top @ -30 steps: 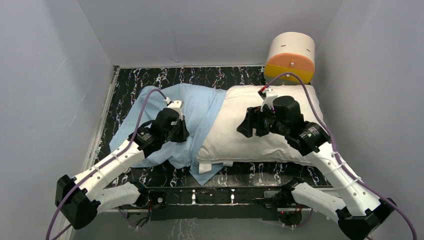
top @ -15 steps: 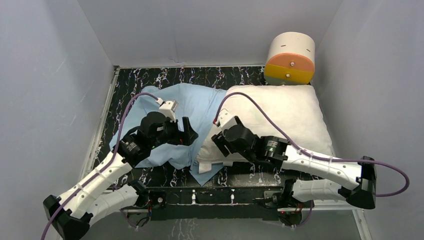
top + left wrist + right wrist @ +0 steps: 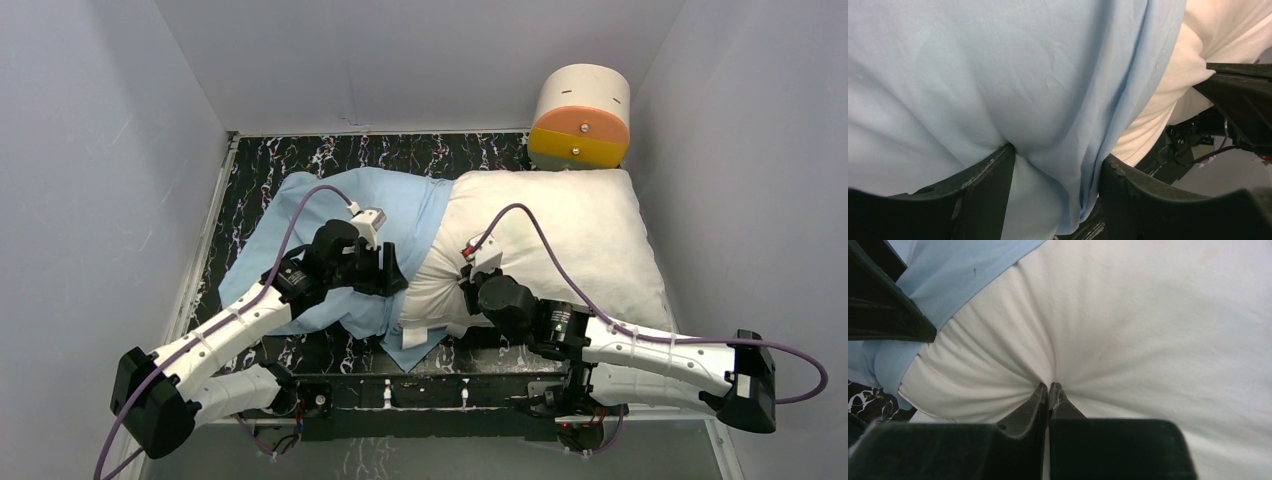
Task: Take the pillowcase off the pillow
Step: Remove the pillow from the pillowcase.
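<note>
1. Lying mostly off the pillow, the pillowcase spreads out flat from the pillow's left end. Only its hem overlaps that end.
2. The pillow's long axis runs left to right, so I judge the cover must slide leftward along that axis, away from the pillow.
3. The left claw sits at the pillow's left end, on the blue cloth beside the hem. Its fingers are spread, and a fold bulges between them without being pinched. This arm is the nearer one to the cover.
4. The right claw is at the pillow's near left corner, clenched on a pinch of white fabric from which creases radiate. It looks placed to anchor the pillow.
5. A dark marbled worktop carries both. A cream-and-orange drum stands just behind the pillow's far right corner. Grey walls close in on three sides, and the one to the pillow's left limits the pull.
</note>
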`<action>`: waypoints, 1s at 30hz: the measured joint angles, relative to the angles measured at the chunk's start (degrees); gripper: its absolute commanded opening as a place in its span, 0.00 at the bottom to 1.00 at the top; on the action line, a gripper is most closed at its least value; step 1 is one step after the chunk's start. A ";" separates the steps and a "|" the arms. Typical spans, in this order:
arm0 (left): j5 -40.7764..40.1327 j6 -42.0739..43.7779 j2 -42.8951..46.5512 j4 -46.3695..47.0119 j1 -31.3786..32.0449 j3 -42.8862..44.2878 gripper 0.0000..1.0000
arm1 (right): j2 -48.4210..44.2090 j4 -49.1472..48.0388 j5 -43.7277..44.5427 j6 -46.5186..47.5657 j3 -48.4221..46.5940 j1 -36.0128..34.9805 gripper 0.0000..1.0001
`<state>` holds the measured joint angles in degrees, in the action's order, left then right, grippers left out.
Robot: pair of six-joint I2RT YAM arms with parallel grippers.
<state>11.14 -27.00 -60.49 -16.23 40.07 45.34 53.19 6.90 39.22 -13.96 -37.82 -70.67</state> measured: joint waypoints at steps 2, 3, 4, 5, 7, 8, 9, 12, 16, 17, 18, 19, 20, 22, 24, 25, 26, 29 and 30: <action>-0.76 -0.52 -0.33 0.55 0.00 -0.15 0.23 | -0.76 -0.74 0.09 -1.31 0.92 0.02 0.04; -1.68 -0.79 -0.28 0.96 0.00 -0.50 0.11 | -0.83 -0.83 0.15 -1.90 0.98 0.04 0.04; -2.97 -1.27 -0.07 1.27 0.00 -0.92 0.00 | -0.68 -0.90 0.28 -2.62 0.98 0.04 0.04; -4.81 -1.53 0.31 1.44 0.00 -1.42 0.00 | -0.52 -0.87 0.42 -3.13 0.98 0.04 0.03; -8.44 -2.91 2.03 1.46 0.15 -2.60 0.00 | 0.09 -0.72 0.87 -4.66 0.96 0.04 0.00; -9.97 -3.54 3.13 1.22 0.24 -3.10 0.00 | 0.42 -0.61 1.25 -5.64 0.92 0.02 0.00; -12.17 -4.31 4.59 0.94 0.31 -3.74 0.00 | 0.61 -0.44 1.60 -6.49 0.85 0.02 0.00; -19.69 -7.26 8.74 -1.84 0.35 -4.70 0.00 | 0.46 0.22 2.80 -9.03 0.85 -0.04 0.00; -26.53 -10.99 11.39 -5.31 0.35 -4.92 0.00 | -1.25 0.83 2.64 -10.21 0.85 -0.24 0.02; -27.32 -11.76 11.67 -5.81 0.35 -5.14 0.00 | -1.95 0.83 1.88 -9.64 0.85 -0.24 0.06; -27.78 -12.44 11.85 -6.34 0.35 -5.35 0.00 | -2.62 0.79 0.81 -8.61 0.85 -0.24 0.09; -28.00 -13.03 11.93 -6.69 0.35 -5.60 0.00 | -3.15 0.72 -0.35 -7.43 0.85 -0.24 0.13; -28.06 -13.53 11.96 -6.99 0.35 -5.84 0.00 | -3.56 0.66 -1.57 -5.92 0.85 -0.22 0.18; -28.06 -14.49 12.22 -7.41 0.35 -6.56 0.00 | -3.69 0.92 -4.09 -2.58 0.39 -0.20 0.31; -28.04 -15.41 12.63 -7.74 0.33 -7.45 0.00 | -2.86 2.19 -7.39 1.27 -1.46 -0.11 0.43; -28.04 -15.78 13.05 -7.80 0.28 -8.07 0.00 | -2.08 2.64 -9.20 3.17 -2.80 -0.07 0.49; -27.98 -16.13 13.57 -7.80 0.26 -8.79 0.00 | -1.22 2.84 -10.69 4.74 -4.00 -0.02 0.54; -27.78 -16.81 15.76 -7.96 0.15 -10.67 0.00 | 3.32 2.54 -15.54 10.99 -8.83 -1.27 0.66; -27.78 -16.98 16.39 -7.98 0.13 -11.02 0.00 | 5.09 1.90 -16.41 13.29 -10.08 -2.60 0.68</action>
<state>-16.64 -43.99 -44.10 -24.21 40.21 34.33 58.28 8.80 22.81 -0.67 -47.90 -73.28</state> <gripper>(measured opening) 0.010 0.612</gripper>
